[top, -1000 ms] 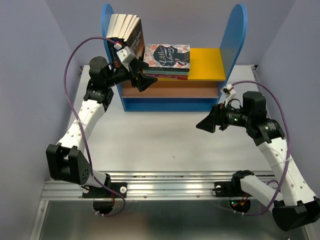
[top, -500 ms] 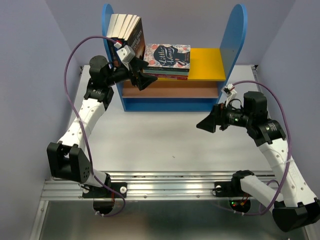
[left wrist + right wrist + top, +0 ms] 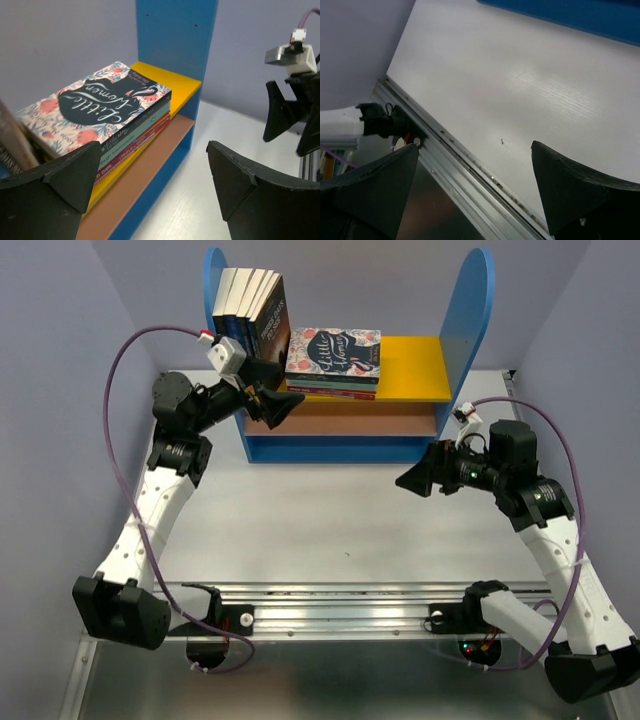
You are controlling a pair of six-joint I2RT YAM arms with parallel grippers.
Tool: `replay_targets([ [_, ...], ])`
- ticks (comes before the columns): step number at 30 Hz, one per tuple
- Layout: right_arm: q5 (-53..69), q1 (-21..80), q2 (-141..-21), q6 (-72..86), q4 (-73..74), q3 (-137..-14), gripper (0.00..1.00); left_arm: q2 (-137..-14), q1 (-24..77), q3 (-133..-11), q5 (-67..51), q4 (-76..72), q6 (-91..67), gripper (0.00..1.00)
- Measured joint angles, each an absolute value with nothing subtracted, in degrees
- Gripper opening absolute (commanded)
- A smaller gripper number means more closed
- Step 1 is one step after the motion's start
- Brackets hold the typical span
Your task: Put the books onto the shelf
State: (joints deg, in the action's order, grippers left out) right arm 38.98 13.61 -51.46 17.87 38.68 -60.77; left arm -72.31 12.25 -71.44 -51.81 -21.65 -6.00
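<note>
Both grippers have their fingers spread wide, and no object is between them. In the left wrist view the two black fingers (image 3: 70,172) of the left gripper (image 3: 279,406) stand at the lower left and lower right of the frame. Beyond them one sees the spines of the floral stack, the blue side panel, the tan lower board (image 3: 145,170) and the white table (image 3: 175,215). The fingers (image 3: 567,187) of the right gripper (image 3: 412,480) are equally far apart, above bare table and the metal rail (image 3: 450,155) at its near edge.

The left gripper hangs left of centre in the top view, just in front of the left end of the shelf (image 3: 468,320), and it points to the right along the boards. It holds no book.

The books (image 3: 250,312) stand on end in the upper left of the top view, pressed together against the left blue panel and a little tilted. Their lower ends are hidden behind the left wrist. Just beside them, on the yellow upper board (image 3: 415,365), the floral stack (image 3: 333,358) lies flat.

The right gripper is in the right half of the top view, over the table, well apart from the shelf.
</note>
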Motion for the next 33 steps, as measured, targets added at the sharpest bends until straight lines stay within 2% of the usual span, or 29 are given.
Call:
replay_targets([
  [3,32.9,13.6,-53.3,19.1,38.2,-63.0,1.00,-65.8,12.4,-67.4,-43.8,-20.7,-11.1,0.99],
  [7,25.8,13.6,-57.1,20.4,36.5,-67.6,1.00,-56.1,13.1,-63.0,-26.0,-14.6,-21.3,0.99],
  [10,22.8,13.6,-61.3,21.2,35.5,-72.5,0.94,-50.1,13.5,-60.3,-15.2,-9.6,-27.5,0.99],
  [11,21.3,13.7,-63.1,21.6,35.5,-74.9,0.89,-48.5,13.6,-59.7,-11.4,-7.0,-29.3,0.99],
  [13,17.8,14.0,-66.4,22.2,35.1,-78.4,0.65,-46.0,13.8,-59.2,-3.2,-1.1,-33.1,0.99],
  [14,14.3,14.3,-69.3,22.5,35.6,-81.9,0.39,-45.6,13.8,-59.2,-0.4,0.8,-34.3,0.99],
  [16,10.4,14.7,-72.7,22.5,35.6,-85.8,0.31,-45.3,13.8,-59.2,6.0,5.6,-36.9,0.99],
  [18,6.8,15.4,-75.7,22.7,35.2,-88.9,0.06,-46.1,13.8,-59.3,10.1,10.2,-38.6,0.99],
  [19,5.5,15.8,-76.9,22.4,35.4,-90.1,0.01,-46.7,13.8,-59.4,11.2,11.8,-39.2,0.99],
  [26,-5.0,23.5,-90.2,18.8,36.1,-102.0,0.01,-55.6,14.2,-60.3,14.7,21.4,-42.8,0.99],
  [33,-14.2,25.2,-101.2,16.1,37.5,-111.5,0.01,-56.3,14.3,-59.9,15.3,20.6,-43.7,0.99],
])
